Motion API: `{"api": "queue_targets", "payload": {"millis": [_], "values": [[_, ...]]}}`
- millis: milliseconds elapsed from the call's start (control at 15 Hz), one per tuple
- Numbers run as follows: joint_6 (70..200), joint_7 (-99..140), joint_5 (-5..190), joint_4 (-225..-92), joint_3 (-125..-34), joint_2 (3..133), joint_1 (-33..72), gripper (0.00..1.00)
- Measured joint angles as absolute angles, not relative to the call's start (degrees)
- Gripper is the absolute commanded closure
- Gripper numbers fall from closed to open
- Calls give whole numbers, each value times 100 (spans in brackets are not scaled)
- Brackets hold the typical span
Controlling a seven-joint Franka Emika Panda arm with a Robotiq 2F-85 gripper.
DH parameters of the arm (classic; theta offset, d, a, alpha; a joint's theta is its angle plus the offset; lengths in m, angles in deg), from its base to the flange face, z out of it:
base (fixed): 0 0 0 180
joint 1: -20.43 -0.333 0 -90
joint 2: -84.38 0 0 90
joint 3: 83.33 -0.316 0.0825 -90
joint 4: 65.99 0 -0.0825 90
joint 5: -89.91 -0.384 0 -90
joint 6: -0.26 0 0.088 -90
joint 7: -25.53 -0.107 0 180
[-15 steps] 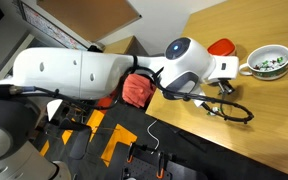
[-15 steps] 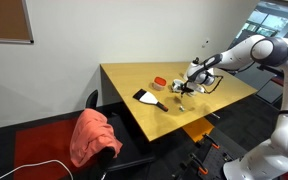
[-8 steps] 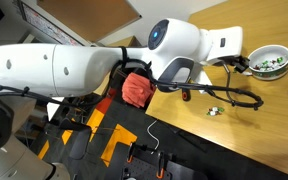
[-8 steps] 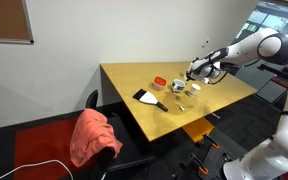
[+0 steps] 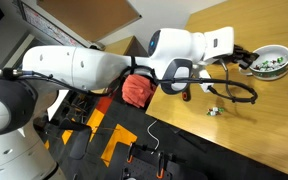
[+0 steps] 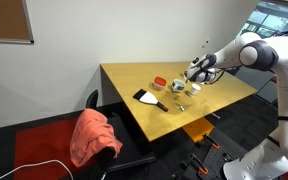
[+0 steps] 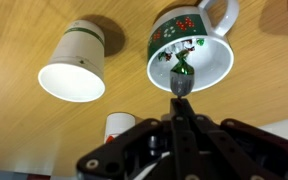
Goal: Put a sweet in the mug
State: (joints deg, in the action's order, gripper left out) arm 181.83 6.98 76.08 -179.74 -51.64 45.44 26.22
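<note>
Now the black pincer [image 7: 180, 90], swung across since a second ago, hangs over the wide white green-speckled mug [image 7: 216, 62], clamped on a tiny green-wrapped sweet [image 7: 182, 68], so seemingly only release remains.

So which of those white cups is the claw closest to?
The mug: it has a side handle and green-and-red wrapped sweets inside. The gripper, shut on the sweet, hangs at its rim; the plain cup sits apart.

Even indoor light; wrist view perhaps slightly soft.
</note>
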Motion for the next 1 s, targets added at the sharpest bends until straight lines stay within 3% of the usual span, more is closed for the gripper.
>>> {"api": "queue_targets", "payload": {"millis": [733,867,1000], "values": [[18301,699,7489,-17026,-5810,3821,3378,100],[18301,699,7485,-16779,-5905,3658,3518,73],[18300,699,7464,-16563,-5903,3498,3581,60]]}}
